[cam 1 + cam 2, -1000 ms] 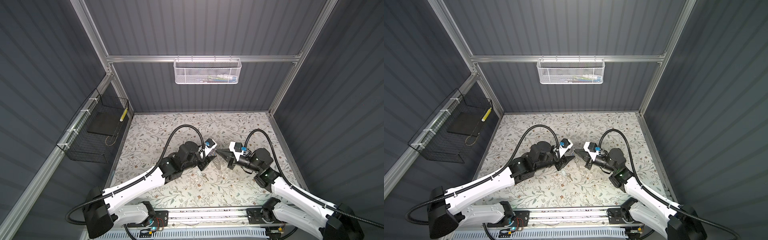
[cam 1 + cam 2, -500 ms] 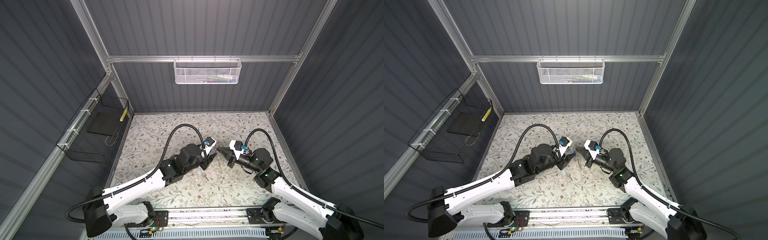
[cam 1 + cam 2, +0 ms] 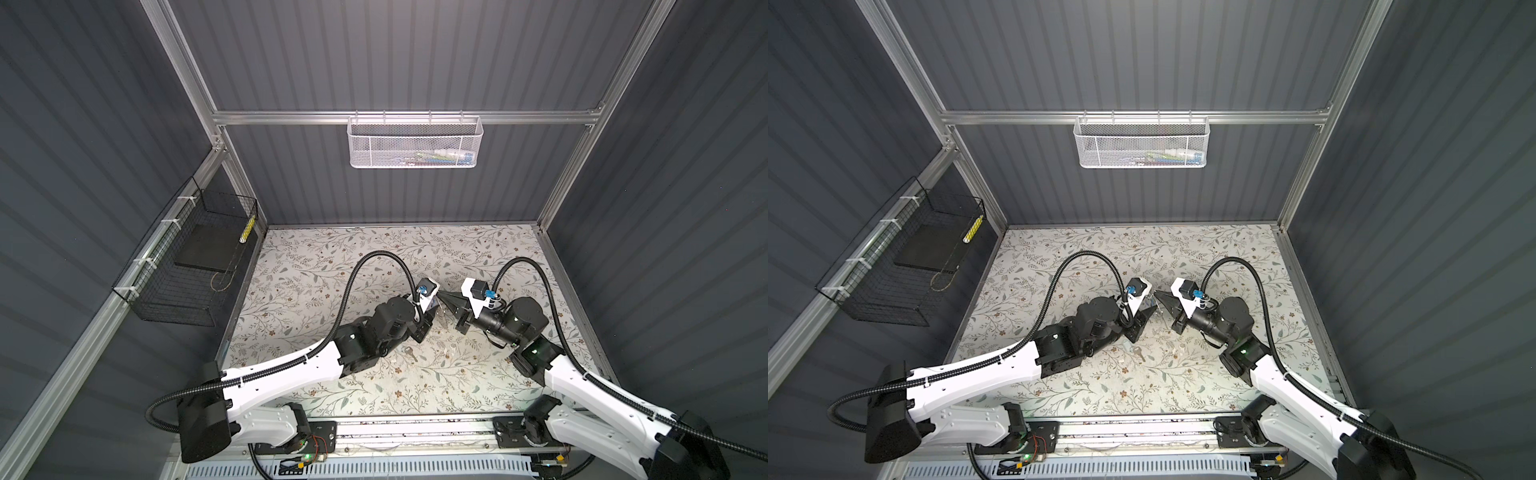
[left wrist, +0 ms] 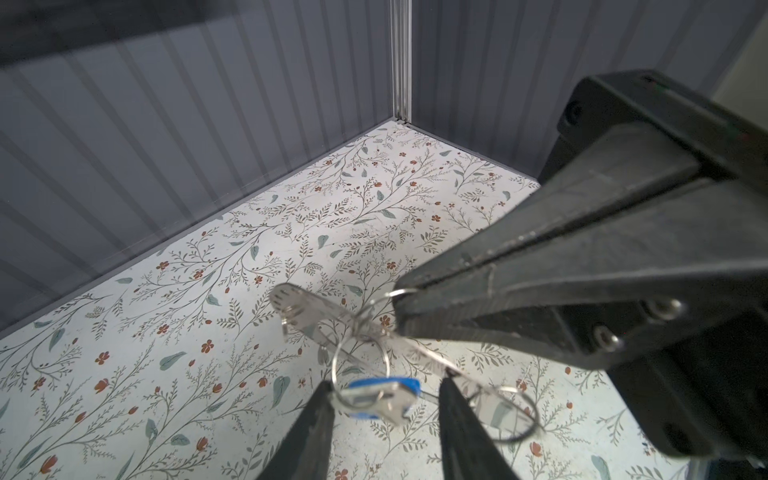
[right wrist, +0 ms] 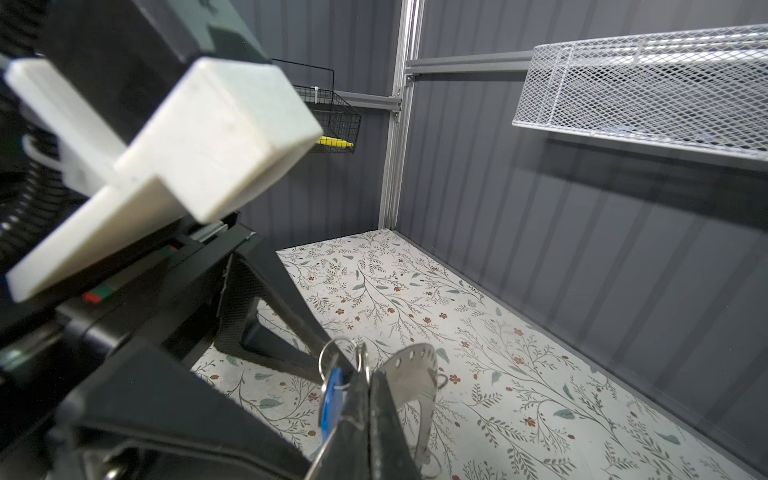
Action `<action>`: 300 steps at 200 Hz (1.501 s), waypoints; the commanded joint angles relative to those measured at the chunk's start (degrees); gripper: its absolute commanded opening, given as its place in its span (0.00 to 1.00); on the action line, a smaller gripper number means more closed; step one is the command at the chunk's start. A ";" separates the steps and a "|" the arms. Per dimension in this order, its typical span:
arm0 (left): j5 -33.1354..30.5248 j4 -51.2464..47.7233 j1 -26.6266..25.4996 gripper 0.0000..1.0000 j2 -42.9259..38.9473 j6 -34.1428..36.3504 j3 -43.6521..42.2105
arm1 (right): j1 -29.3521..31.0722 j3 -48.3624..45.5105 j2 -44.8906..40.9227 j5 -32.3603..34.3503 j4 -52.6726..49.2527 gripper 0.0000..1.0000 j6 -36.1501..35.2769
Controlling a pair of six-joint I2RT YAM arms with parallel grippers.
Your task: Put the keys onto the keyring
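1. Table [image 3: 332,266]: a floral-patterned surface enclosed by dark ribbed walls. Both arms are met above its middle.
2. White mesh basket [image 3: 413,143] on the back wall and black wire basket [image 3: 187,266] on the left wall: both are set well apart from the work. Nothing is seen to stand in the way.
3. Right gripper [image 4: 401,309]: its jaws are clenched on the edge of the keyring, which is held clear of the table.
4. Left gripper [image 4: 386,384]: its jaws are parted on either side of the blue key. A gap is shown at one finger, so no firm grasp is seen.
5. Keyring [image 4: 303,309]: a flat grey band pierced with tiny holes, carried aloft between the two grippers.
6. Blue key [image 4: 382,399]: it is hung from a small wire ring [image 4: 360,361] that crosses the band. It is judged attached, or nearly so.
7. Second key [image 3: 409,354]: it is laid flat on the table beside the left arm, apart from the keyring. Its fitting is judged the remaining half of the task.
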 commanded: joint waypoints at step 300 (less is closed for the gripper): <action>1.71 11.84 -0.52 0.45 -0.50 -2.93 -4.49 | 0.06 -1.24 -2.89 -0.60 0.79 0.00 1.29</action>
